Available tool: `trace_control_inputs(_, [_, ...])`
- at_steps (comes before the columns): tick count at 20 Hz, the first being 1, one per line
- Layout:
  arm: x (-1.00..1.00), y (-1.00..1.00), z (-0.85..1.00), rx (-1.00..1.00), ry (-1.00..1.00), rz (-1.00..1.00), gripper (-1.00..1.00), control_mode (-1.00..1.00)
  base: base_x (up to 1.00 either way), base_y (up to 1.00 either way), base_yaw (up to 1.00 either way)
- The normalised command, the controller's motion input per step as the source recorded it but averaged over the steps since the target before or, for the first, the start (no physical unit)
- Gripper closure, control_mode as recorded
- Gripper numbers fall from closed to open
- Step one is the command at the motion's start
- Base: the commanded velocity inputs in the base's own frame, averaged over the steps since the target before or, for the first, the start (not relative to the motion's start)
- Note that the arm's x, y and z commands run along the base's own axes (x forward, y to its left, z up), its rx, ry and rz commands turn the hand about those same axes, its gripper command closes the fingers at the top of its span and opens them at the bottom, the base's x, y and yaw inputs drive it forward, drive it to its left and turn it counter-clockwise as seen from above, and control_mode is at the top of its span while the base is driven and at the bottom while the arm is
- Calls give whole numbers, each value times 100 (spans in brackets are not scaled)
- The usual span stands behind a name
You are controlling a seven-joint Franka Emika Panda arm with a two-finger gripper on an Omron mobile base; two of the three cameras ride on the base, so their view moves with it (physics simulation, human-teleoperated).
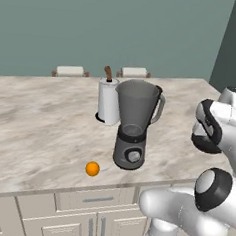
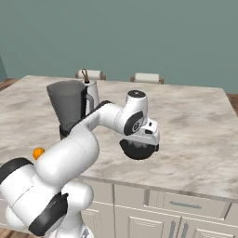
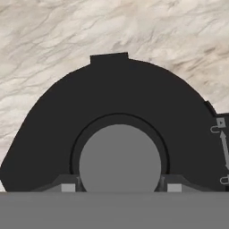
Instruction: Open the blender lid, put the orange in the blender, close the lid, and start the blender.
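Gripping blender lid [image 2: 138, 149], gripper [image 3: 120, 187] downturned

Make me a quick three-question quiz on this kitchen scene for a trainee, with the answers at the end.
1. True or false: the blender lid is sitting on the jar of the blender.
2. Where is the orange? A: inside the jar. B: on the counter, apart from the blender's base. C: in the claw.
3. Fill in: the claw is shut on the lid's raised centre ____.

Key:
1. False. The jar's rim is open and the claw holds the lid off to the side, over the counter.
2. B.
3. Knob.
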Motion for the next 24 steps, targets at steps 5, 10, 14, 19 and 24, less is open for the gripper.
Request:
trace_control_inputs(5, [8, -50, -71, 0, 2, 0, 100, -100, 0, 0, 0])
trace_control_inputs(10, [0, -21, -10, 2, -3, 0, 100, -100, 0, 0, 0])
trace_control_inputs(14, [36, 0, -20, 0, 0, 0, 100, -100, 0, 0, 0])
trace_control_inputs(19, [39, 0, -37, 0, 2, 0, 100, -100, 0, 0, 0])
trace_control_inputs(24, [18, 0, -26, 0, 0, 0, 100, -100, 0, 0, 0])
